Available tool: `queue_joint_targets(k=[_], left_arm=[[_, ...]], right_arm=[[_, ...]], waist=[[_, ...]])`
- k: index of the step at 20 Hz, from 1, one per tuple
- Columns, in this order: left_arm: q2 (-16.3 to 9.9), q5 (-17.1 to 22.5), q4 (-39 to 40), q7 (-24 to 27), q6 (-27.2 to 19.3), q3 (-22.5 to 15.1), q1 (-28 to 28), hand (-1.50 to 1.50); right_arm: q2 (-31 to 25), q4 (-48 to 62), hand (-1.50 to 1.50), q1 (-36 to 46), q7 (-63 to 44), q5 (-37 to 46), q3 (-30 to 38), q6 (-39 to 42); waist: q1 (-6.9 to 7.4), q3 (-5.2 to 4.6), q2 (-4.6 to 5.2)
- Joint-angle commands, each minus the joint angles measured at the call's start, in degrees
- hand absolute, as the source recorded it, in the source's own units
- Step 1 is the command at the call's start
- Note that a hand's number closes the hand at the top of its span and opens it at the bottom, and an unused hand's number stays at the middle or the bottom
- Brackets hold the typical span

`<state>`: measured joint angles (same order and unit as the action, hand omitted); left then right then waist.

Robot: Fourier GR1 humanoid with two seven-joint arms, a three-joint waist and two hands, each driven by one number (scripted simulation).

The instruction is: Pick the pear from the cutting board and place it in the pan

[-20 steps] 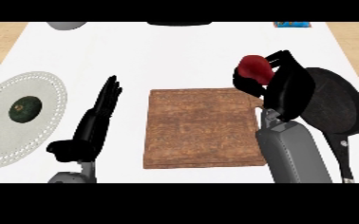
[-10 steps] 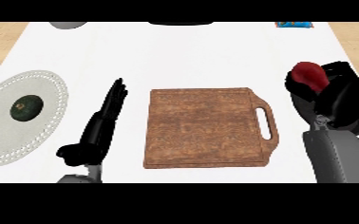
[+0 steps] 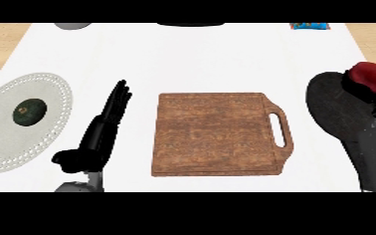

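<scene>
Brown wooden cutting board with a slot handle [image 3: 217, 133] lies mid-counter, handle to the right, nothing on it; white counter top [image 3: 191, 59] bare around it.

Dark red pear [image 3: 363, 74] sits at the far right edge of the view, partly cut off by the frame; it is over the upper part of the black round pan [image 3: 339, 114], which also runs off the right edge; dark shapes beside the pear merge with the pan, so cannot tell whether the right hand shows there or whether anything grips the pear; cannot tell if the pear touches the pan's bottom or hangs just above it.

Left hand [image 3: 106, 124], black, lies left of the cutting board, fingers straight and together, pointing up the view, thumb stub sticking out to the left near the bottom; it holds nothing; open and apart from the board; grey forearm [image 3: 81, 185] shows just at the lower band.

White round plate with a lacy rim [image 3: 51, 124] at the left edge, partly cut off; dark green round fruit [image 3: 29, 112] rests on it; hand near the plate's right rim but not on it.

Along the top edge: grey round thing [image 3: 73, 26] at left, black round thing [image 3: 191, 24] at centre, small blue thing [image 3: 310, 26] at right; all cut off, too little shows to name them.
</scene>
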<state>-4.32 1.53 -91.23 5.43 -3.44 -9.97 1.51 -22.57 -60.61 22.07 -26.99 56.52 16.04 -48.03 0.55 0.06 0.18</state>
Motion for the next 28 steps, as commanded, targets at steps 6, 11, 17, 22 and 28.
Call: queue_joint_targets(k=[6,11,17,22,28], left_arm=[[-0.31,-0.24,0.19,0.36,0.89,0.39,0.80,0.00],[0.28,-0.42,1.36,1.80,1.22,-0.21,-0.38,0.00],[1.83,-1.10,2.46,1.92,0.57,-0.94,0.71,0.00],[-0.12,0.58,-0.52,0.32,2.10,0.72,0.16,0.00],[1.22,-1.92,1.85,1.74,0.05,0.16,-1.57,0.00]], right_arm=[[-5.41,19.72,-1.50,4.33,6.66,-13.21,3.82,15.36],[-5.08,27.47,-1.50,11.42,16.87,-22.35,7.64,24.25],[-6.40,34.80,-1.50,14.53,32.14,-26.81,14.00,16.87],[-5.09,33.49,-1.50,12.91,43.37,-35.07,21.46,12.80],[-3.44,25.92,-1.50,7.66,46.97,-44.72,24.73,23.97]], waist=[[0.83,0.10,0.40],[1.76,0.22,0.64],[1.51,0.20,0.68],[1.25,0.21,0.42],[-0.85,-0.05,-0.31]])
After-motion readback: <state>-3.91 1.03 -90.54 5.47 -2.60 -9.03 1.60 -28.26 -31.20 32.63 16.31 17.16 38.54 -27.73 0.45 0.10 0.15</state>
